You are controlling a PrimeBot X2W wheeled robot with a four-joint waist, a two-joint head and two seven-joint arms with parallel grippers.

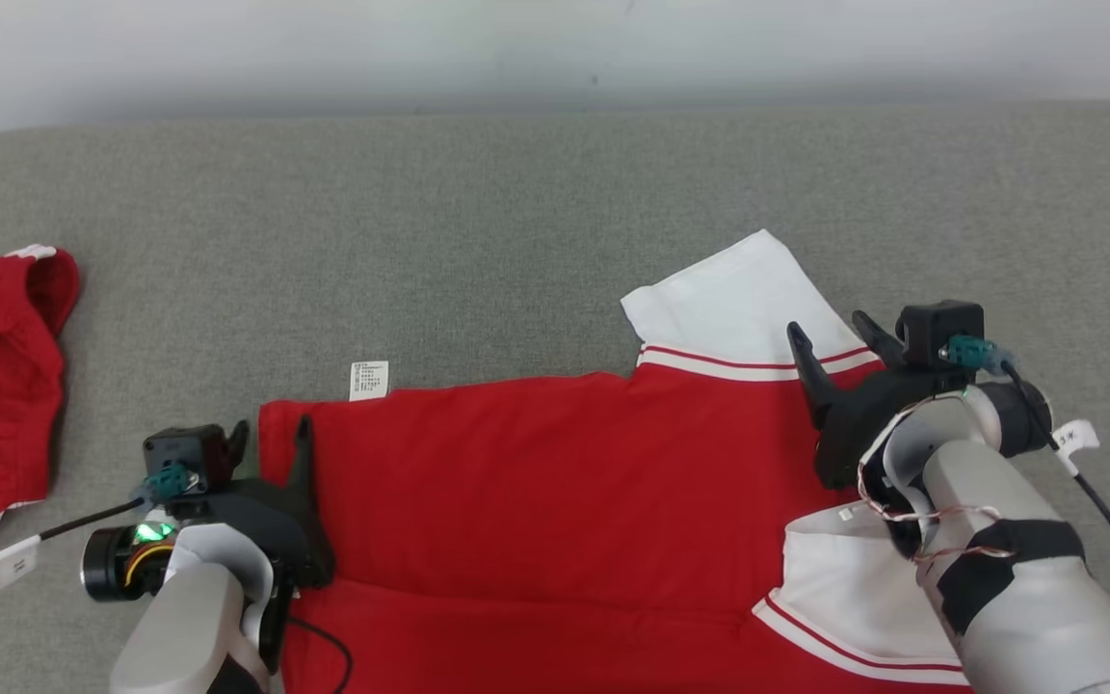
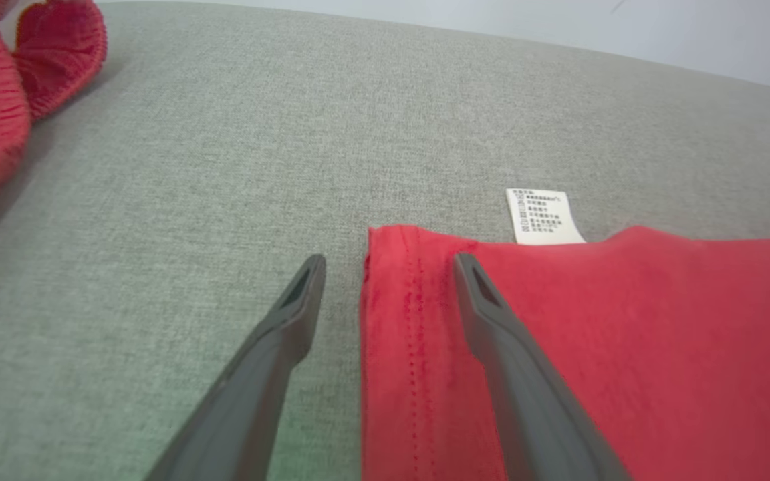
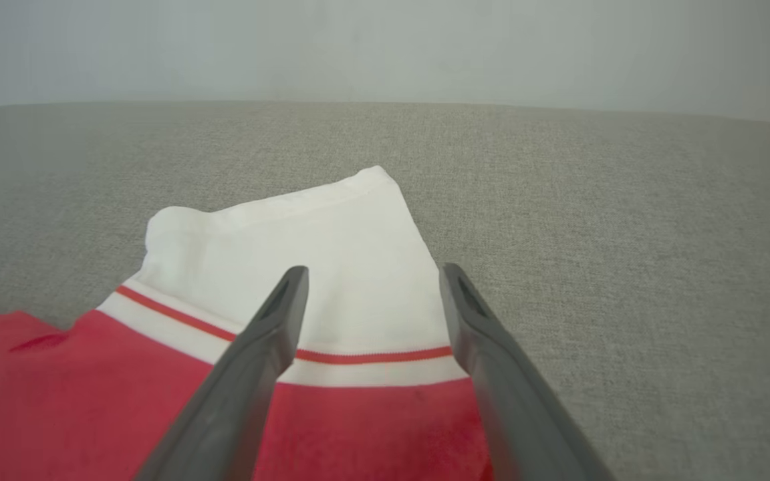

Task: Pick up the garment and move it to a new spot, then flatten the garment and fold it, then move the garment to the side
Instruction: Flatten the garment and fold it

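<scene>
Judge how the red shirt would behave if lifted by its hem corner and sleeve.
Probably floppy: the red shirt lies flat like thin knit, so it would likely sag between two lifted points. Likely light for its size; the stitched hem looks thin. Pushed, the white sleeve would probably bunch on the textured grey surface.

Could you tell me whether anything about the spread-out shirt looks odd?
The white care label pokes out from the far edge of the red shirt onto the grey surface, near its hem corner; it would normally be tucked inside. Nothing else stands out.
</scene>
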